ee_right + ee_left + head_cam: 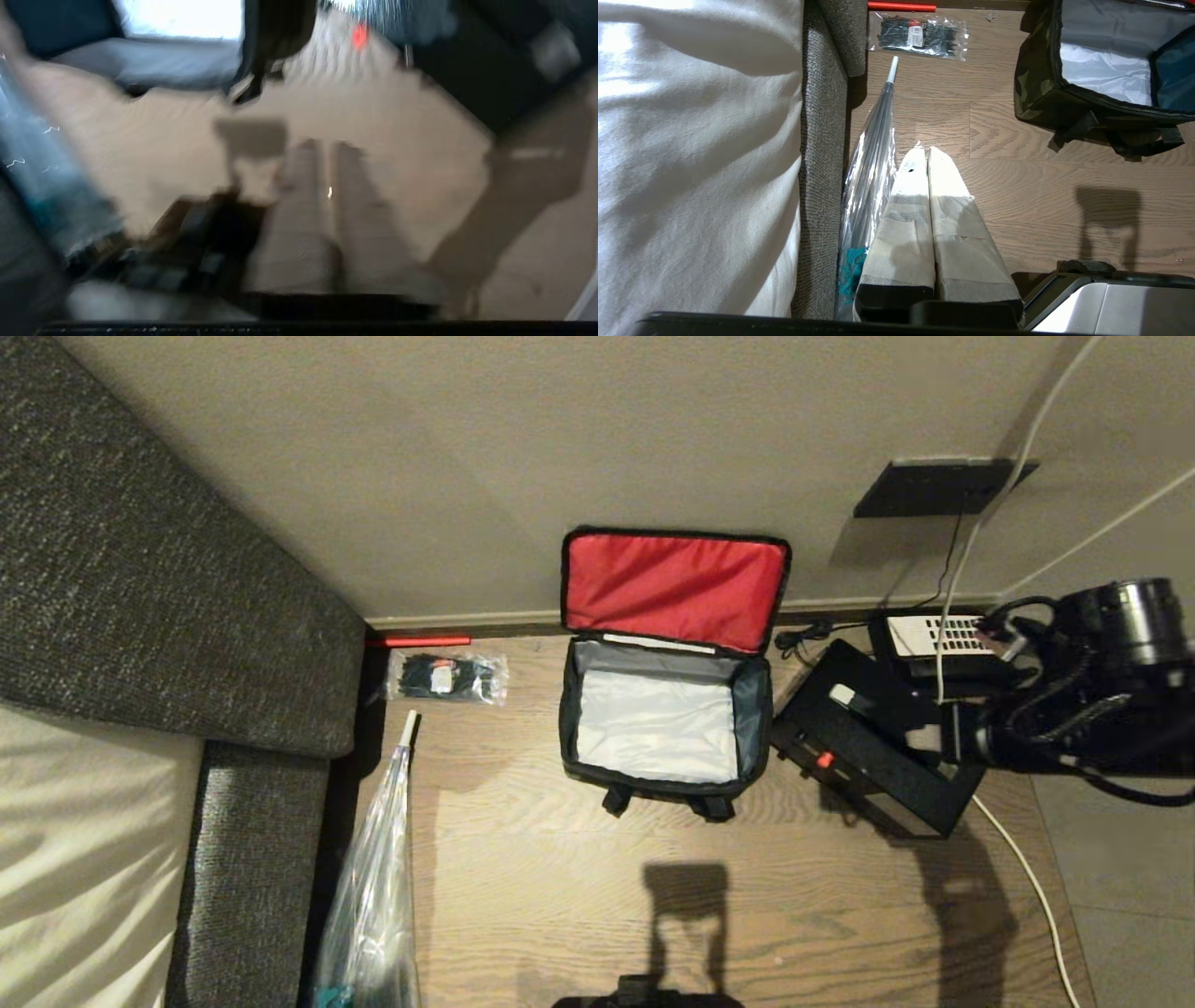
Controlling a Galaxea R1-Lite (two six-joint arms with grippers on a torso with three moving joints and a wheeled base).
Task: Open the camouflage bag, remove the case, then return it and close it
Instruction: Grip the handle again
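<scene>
With the camouflage bag (665, 709) open and empty on the floor and the case (864, 747) just right of it, the right gripper (322, 154), fingers nearly together and holding nothing, could snag the white cable (1022, 868) while reaching; left gripper (923, 151) clenched, empty.

No legible text on anything

The camouflage bag (665, 709) stands open against the wall, its red-lined lid upright and its silver-lined inside empty. The black case (868, 756), with a red tab, lies just right of the bag.
</scene>
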